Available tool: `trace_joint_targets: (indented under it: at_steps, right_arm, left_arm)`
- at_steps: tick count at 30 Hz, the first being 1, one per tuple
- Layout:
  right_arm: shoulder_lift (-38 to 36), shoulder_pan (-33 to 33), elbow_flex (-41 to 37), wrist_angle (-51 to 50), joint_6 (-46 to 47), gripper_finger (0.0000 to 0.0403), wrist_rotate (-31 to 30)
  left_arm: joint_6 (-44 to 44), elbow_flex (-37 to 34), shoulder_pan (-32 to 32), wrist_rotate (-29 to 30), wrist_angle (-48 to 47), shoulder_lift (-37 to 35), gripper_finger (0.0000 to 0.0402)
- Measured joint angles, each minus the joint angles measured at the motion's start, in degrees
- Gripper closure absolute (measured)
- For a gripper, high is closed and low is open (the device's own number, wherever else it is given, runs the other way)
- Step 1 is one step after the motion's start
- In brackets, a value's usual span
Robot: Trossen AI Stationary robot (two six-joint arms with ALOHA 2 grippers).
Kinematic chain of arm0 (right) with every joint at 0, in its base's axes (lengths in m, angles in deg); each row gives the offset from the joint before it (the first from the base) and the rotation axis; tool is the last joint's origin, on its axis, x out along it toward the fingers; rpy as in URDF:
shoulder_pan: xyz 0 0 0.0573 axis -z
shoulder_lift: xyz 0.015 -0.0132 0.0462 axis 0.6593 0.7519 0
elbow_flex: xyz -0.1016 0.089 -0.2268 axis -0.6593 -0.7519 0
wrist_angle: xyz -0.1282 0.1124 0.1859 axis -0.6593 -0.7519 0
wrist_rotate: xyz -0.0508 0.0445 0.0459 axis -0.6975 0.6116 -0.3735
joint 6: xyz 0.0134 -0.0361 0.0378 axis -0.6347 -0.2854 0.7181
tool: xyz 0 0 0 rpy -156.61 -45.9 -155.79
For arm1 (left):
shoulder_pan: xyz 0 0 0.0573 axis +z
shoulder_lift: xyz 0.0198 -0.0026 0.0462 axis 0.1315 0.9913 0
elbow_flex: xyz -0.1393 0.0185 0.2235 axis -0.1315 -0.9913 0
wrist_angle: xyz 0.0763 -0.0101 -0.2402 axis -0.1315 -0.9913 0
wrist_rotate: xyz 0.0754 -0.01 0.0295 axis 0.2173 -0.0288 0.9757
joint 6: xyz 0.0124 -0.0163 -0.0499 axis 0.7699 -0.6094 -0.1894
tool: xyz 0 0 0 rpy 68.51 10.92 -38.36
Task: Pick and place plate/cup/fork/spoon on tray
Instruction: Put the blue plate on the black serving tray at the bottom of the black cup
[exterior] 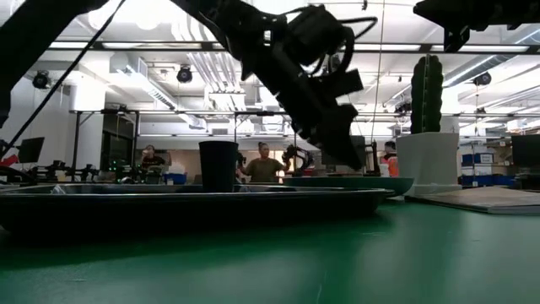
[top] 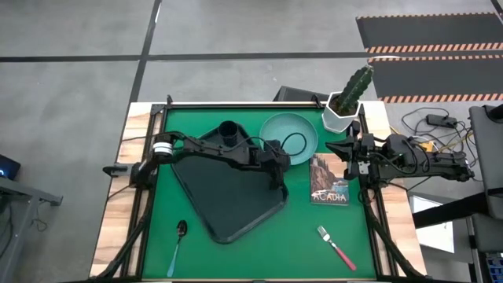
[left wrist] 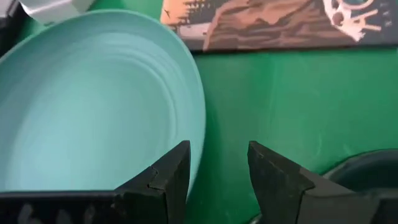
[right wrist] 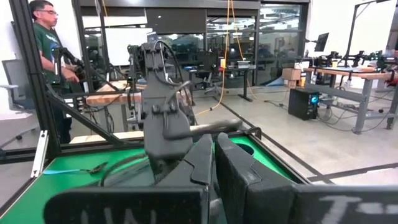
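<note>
Left gripper (top: 289,161) out over the tray's far right corner, at the near rim of the plate (top: 289,134), fingers (left wrist: 168,171) parted a narrow way with the plate's edge just ahead of the gap, holding nothing. Plate on the green mat beyond the tray (top: 228,189), just past its far right corner, beside the white cactus pot (top: 343,116). Cup (top: 229,132) upright inside the tray at its far corner, apart from the plate. Spoon (top: 178,244) flat on the mat near the front left, off the tray, bowl toward the tray and blue handle toward the table's front edge. Fork (top: 336,246) flat on the mat at the front right, off the tray, well apart from the spoon. Picture book (top: 329,182) on the mat between the tray and the right gripper (top: 346,151). Right gripper waiting at the right side of the table near the cactus pot, raised off the mat, fingers (right wrist: 202,165) pressed together with nothing between them. Person (right wrist: 53,62) standing in the room beyond the table.
</note>
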Motion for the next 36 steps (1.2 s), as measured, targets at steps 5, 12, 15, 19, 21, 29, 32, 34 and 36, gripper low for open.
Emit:
trace_joint_targets:
  at_steps: [5,12,15,19,21,29,32,34,36]
  right_arm:
    - [0.0,0.0,0.0,-0.1,-0.1,0.0394,0.0]
    - [0.0,0.0,0.0,-0.2,-0.1,0.0394,0.0]
    - [0.0,0.0,0.0,-0.5,-0.1,0.0394,0.0]
    - [0.0,0.0,0.0,-0.5,-0.4,0.0394,0.0]
    - [0.0,0.0,0.0,-0.5,-0.4,0.0394,0.0]
    - [0.0,0.0,0.0,-0.6,-0.4,0.0394,0.0]
    - [0.0,0.0,0.0,-0.6,-0.4,0.0394,0.0]
    - [0.0,0.0,0.0,-0.6,-0.4,0.0394,0.0]
    - [0.0,0.0,0.0,-0.6,-0.4,0.0394,0.0]
  left_arm:
    - [0.0,-0.3,0.1,0.0,-0.1,1.1,0.026]
    - [0.0,-2.7,1.2,-0.1,2.6,1.0,0.0275]
    - [0.0,-3.5,1.3,-0.1,2.7,1.0,0.0287]
    - [0.0,-3.6,1.3,-0.2,3.1,1.0,0.0306]
    - [0.0,-3.6,1.3,-0.2,3.1,1.0,0.0319]
    - [0.6,-3.6,1.4,-0.1,3.2,1.0,0.0389]
    - [1.0,-3.4,1.4,-0.3,3.1,1.0,0.0397]
    - [2.9,-3.1,1.4,-0.2,3.0,1.0,0.0396]
    - [4.6,-2.5,1.1,-0.2,3.0,1.0,0.0398]
